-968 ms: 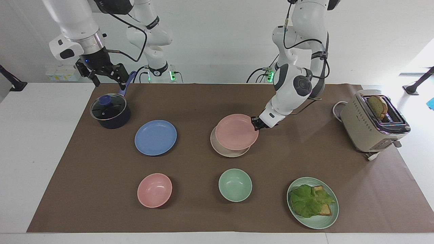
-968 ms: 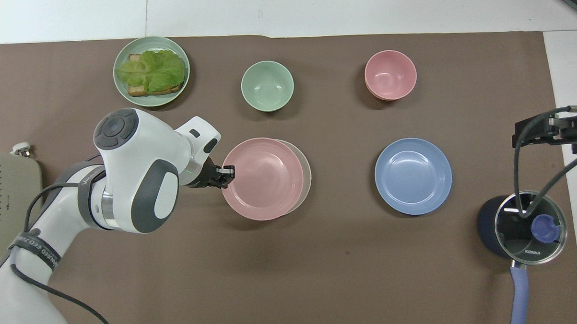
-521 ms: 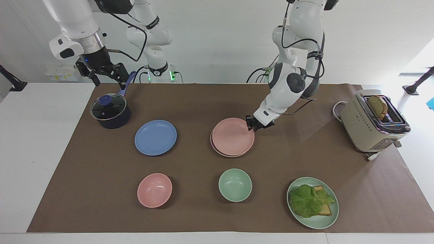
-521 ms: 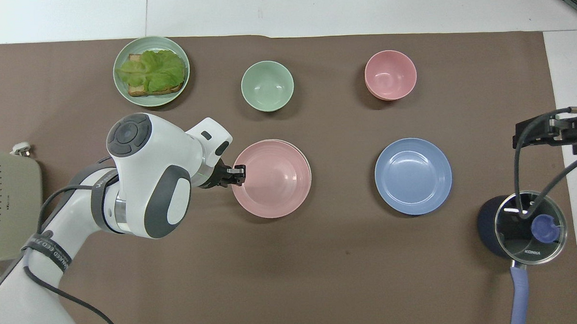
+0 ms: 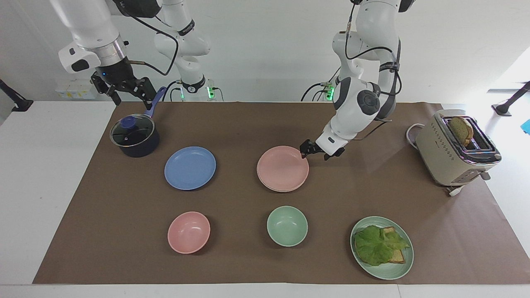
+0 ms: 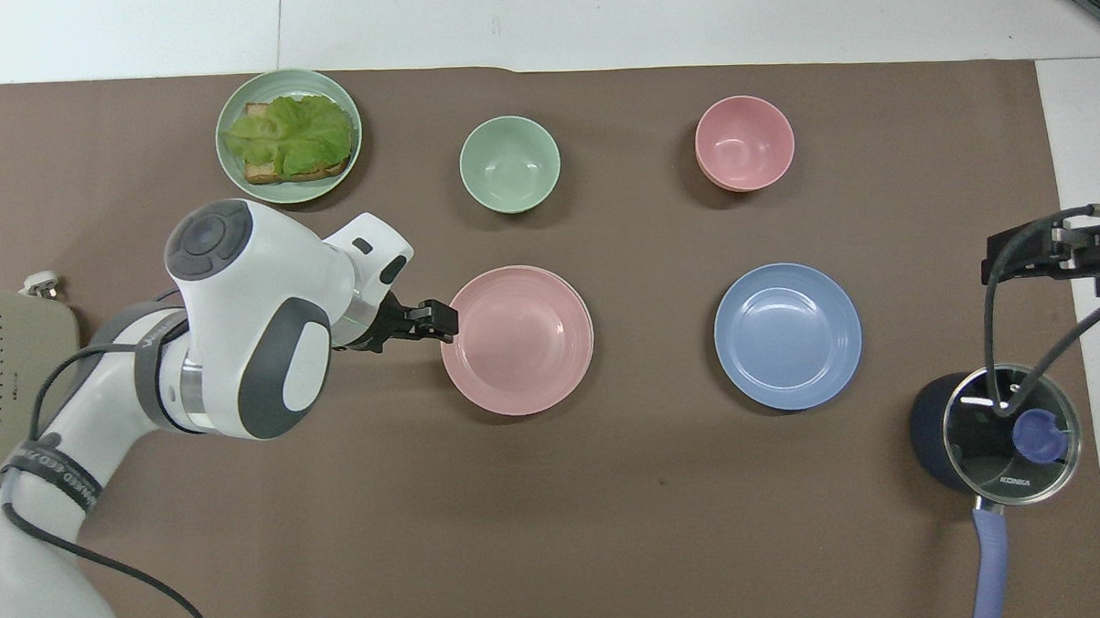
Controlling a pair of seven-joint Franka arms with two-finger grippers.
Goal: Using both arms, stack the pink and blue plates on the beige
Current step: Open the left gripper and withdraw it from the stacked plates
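With the pink plate (image 5: pixel 283 168) seated on beige (image 5: pixel 276 188), the open, empty left gripper (image 5: pixel 308 148) should lift clear; right gripper (image 5: pixel 124 89), seemingly open, has yet to take blue (image 5: pixel 190 167).

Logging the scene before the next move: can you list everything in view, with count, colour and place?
pink plate: 1, pale pink, stacked on beige plate
beige plate: 1, cream, mat centre, only its edge shows
blue plate: 1, beside stack
pink bowl: 1, farther from robots than the blue plate
green bowl: 1
green plate: 1, lettuce, toast
pot: 1, dark, lidded
toaster: 1, beige
left gripper: open, beside pink plate
right gripper: open, over pot
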